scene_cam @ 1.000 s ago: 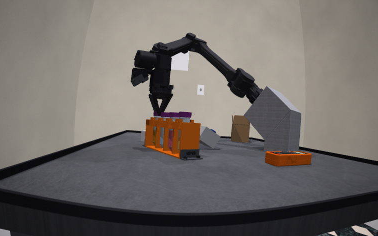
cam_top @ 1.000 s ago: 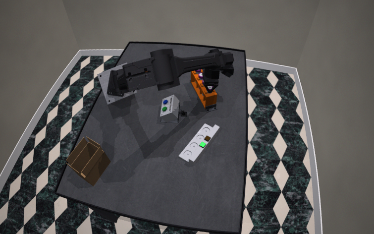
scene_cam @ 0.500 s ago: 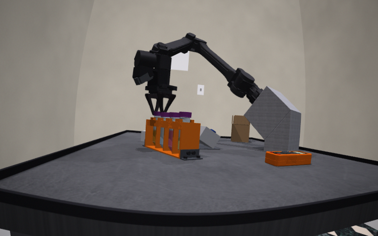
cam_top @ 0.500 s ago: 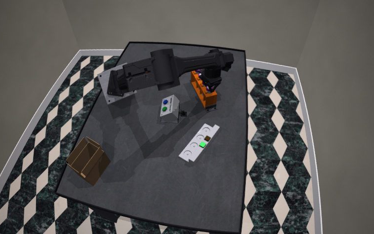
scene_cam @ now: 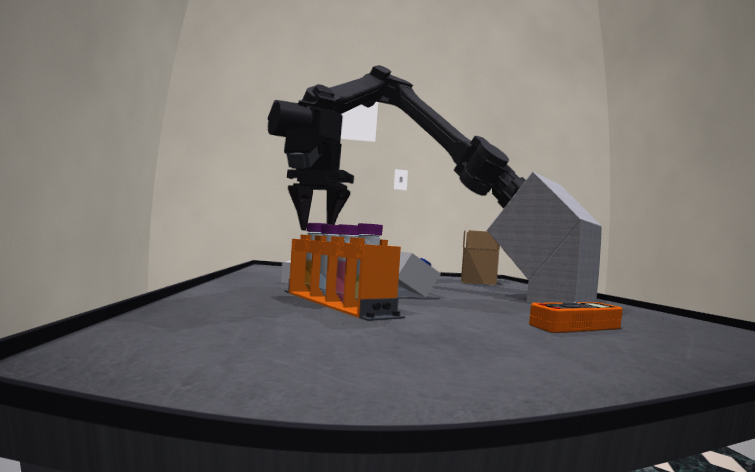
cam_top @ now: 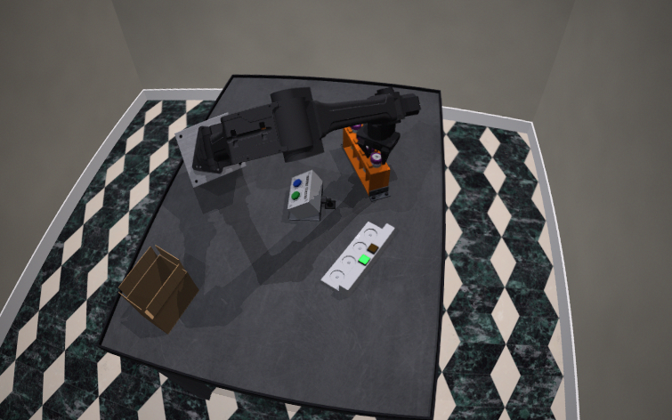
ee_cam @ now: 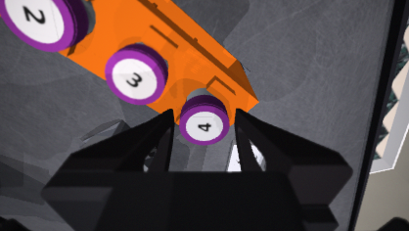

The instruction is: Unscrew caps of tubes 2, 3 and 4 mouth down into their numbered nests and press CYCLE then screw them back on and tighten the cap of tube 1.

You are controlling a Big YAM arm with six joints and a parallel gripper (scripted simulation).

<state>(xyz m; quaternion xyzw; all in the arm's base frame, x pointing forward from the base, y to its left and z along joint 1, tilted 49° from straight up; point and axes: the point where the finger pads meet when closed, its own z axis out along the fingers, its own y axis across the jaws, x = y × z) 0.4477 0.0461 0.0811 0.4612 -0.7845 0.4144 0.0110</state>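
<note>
Jaws: open, nothing gripped.
Cap 4 [cam_top: 376, 157] [scene_cam: 314, 227] [ee_cam: 204, 126]: centre, grip squarely, tighten until it stops.
Tabletop [cam_top: 275, 334] [scene_cam: 309, 363] [ee_cam: 289, 64]: station [cam_top: 378, 181] [scene_cam: 379, 272] [ee_cam: 108, 24] nears top-view middle.

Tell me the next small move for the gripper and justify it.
I'd center the gripper on cap 4, close, then turn it gently in the tightening direction. The fingers stand open on either side of that cap, which sits on its tube, and the green lamp is lit, so recapping seems due. Whether it's fully tight can't be seen.
</note>
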